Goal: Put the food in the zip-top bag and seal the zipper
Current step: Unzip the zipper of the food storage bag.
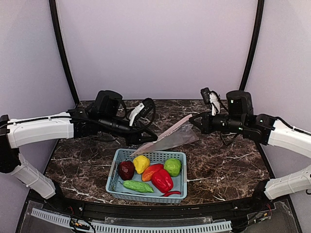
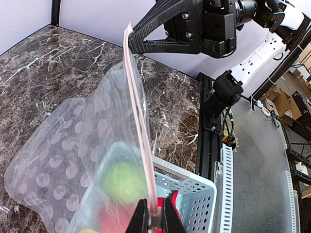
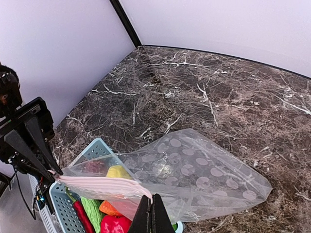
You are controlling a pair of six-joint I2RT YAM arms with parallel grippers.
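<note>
The food (image 1: pixel 162 179) lies in the basket (image 1: pixel 146 197) nearest the bases; just beyond, the zip-top bag (image 1: pixel 177 138), to be treated as light, limp, slippery film best held by its stiffer zipper (image 2: pixel 140 121), hangs stretched between left gripper (image 2: pixel 155 219) and right gripper (image 3: pixel 150 213), each clamped on that strip, whose slider appears hidden.

Here's the zip-top bag (image 1: pixel 180 138), clear with white dots, held up by its mouth edge at the basket's (image 1: pixel 146 198) 12 o'clock, its body drooping behind. The zipper (image 1: pixel 163 135), a thin pink strip, runs taut and slants up toward 2 o'clock, nipped by the left gripper (image 2: pixel 155 213) and the right gripper (image 3: pixel 150 213).

All the food sits in the basket:
- dark red pepper (image 1: pixel 126 170) at 9 o'clock
- yellow pepper (image 1: pixel 141 163) at 11
- lime-green pepper (image 1: pixel 172 167) at 2
- orange pepper (image 1: pixel 151 172) in the middle
- red pepper (image 1: pixel 162 180) toward 5
- bumpy green cucumber (image 1: pixel 138 186) at 7
- thin red chilli (image 1: pixel 171 193) on the 5 o'clock rim
</note>
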